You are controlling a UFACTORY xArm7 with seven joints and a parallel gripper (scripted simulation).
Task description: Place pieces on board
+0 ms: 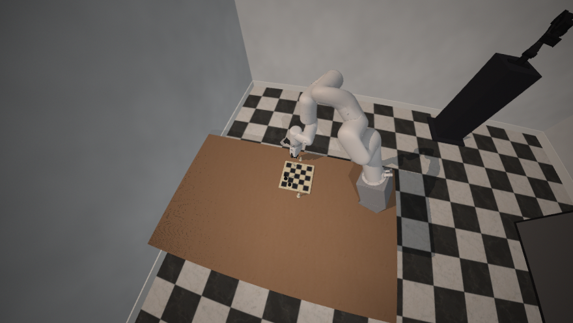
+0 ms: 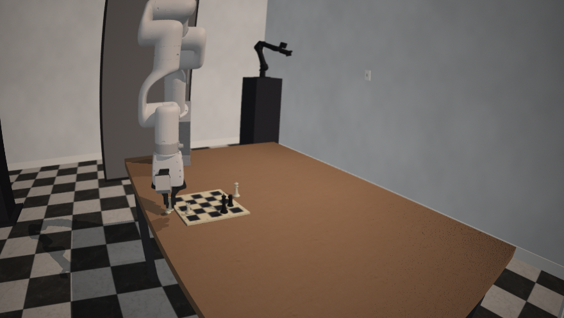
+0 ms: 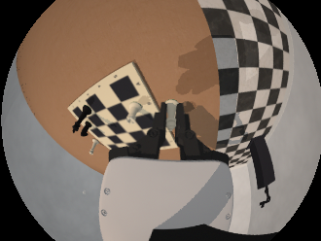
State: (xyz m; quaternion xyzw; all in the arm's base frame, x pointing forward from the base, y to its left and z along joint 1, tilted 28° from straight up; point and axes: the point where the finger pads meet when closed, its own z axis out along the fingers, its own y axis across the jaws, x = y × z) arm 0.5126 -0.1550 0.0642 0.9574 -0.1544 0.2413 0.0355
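Observation:
The small chessboard (image 1: 297,176) lies on the brown table; it also shows in the exterior view (image 2: 211,206) and in the wrist view (image 3: 120,112). My gripper (image 2: 169,205) stands low at the board's edge nearest the table's long side and is shut on a white piece (image 3: 169,115) that is lifted just off the table beside the board; I cannot tell its kind. Another white piece (image 2: 188,208) stands on the board close by. Two black pieces (image 2: 226,202) stand together on the board. A white piece (image 2: 236,189) stands on the table beside the opposite edge.
The table's edge (image 2: 136,189) runs close behind the gripper. The arm's grey base (image 1: 375,194) stands at the table's side. A black pedestal with a dark arm (image 2: 260,108) stands far off by the wall.

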